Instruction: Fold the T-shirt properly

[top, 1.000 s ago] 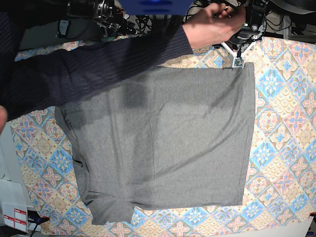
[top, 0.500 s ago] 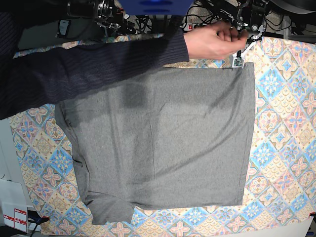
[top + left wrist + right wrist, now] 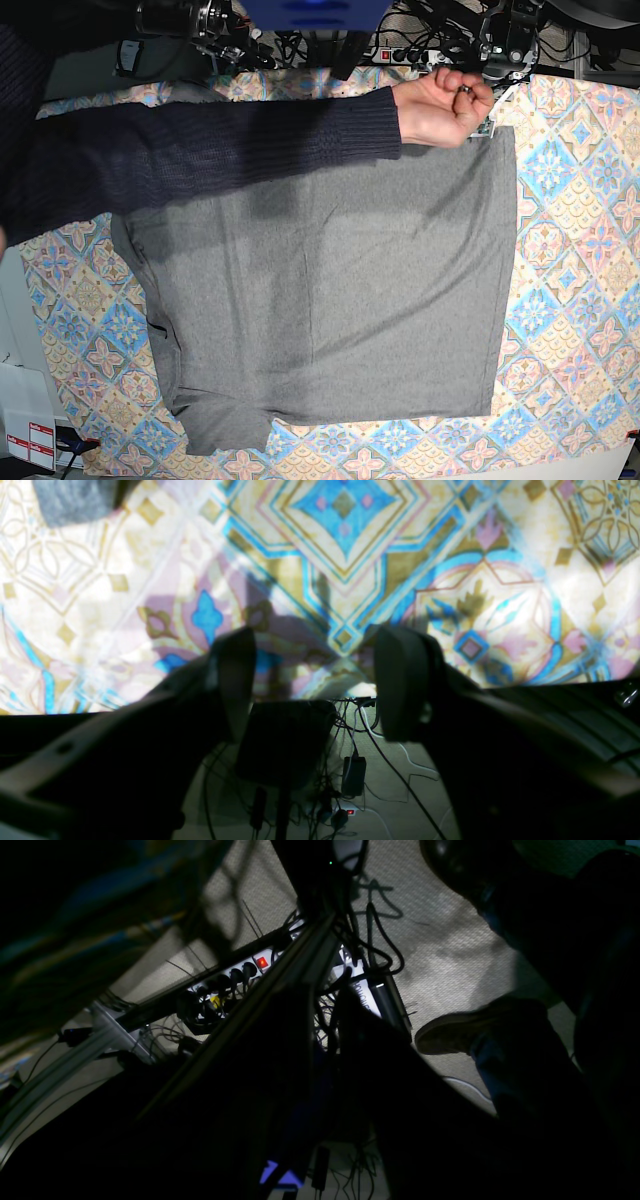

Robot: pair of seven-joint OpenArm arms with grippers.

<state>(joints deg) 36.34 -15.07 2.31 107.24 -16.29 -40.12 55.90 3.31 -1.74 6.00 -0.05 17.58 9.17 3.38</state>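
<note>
Grey T-shirt (image 3: pixel 330 290) flat on patterned tablecloth (image 3: pixel 580 200) | left claw (image 3: pixel 312 680) wide | right claw unclear

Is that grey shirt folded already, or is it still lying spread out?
Spread out. In the base view the T-shirt lies flat on the patterned tablecloth, its body a single broad sheet, one sleeve visible at the bottom left.

Patterned tablecloth (image 3: pixel 585 210) covers table; grey T-shirt (image 3: pixel 330 290) flat on it.

Patterned tablecloth (image 3: pixel 580 220), navy sleeve (image 3: pixel 200 150), prob. power strip (image 3: pixel 235 975).
</note>
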